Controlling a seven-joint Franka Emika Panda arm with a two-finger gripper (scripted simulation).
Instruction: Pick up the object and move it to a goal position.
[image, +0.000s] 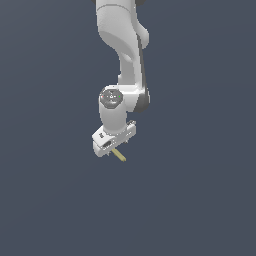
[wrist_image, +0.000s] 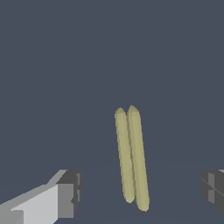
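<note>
**Claw spread over the stick, no contact**

Exterior view. White arm (image: 122, 55) hanging down from the top edge of the picture, bent at a joint with a round grey cap (image: 110, 97). Claw (image: 111, 151) at the lower end, tilted, pointing down toward the plain dark grey-blue floor (image: 200, 200). Pale yellow-tan stick (image: 119, 155) poking out from under the claw, slanting down toward the exterior view's right; only its outer end seen, the rest hidden behind the claw body. Whether the stick touches the claw cannot be told from here. Fingers too small to separate in this view.

Wrist view. Stick (wrist_image: 132, 157) seen along its length, nearly upright in the picture with a slight lean. Appears as two thin parallel strips side by side, touching, both with pointed ends; which strip is the stick and which its shadow or second face cannot be told. Claw (wrist_image: 142, 188) spread wide: one dark finger pad (wrist_image: 69, 188) on a pale grey finger on one side, the other dark pad (wrist_image: 213, 188) at the opposite edge. Stick between the two pads, somewhat nearer the first pad, clear gaps to both. Nothing pinched. Floor (wrist_image: 109, 52) plain, same dark grey-blue throughout.
</note>
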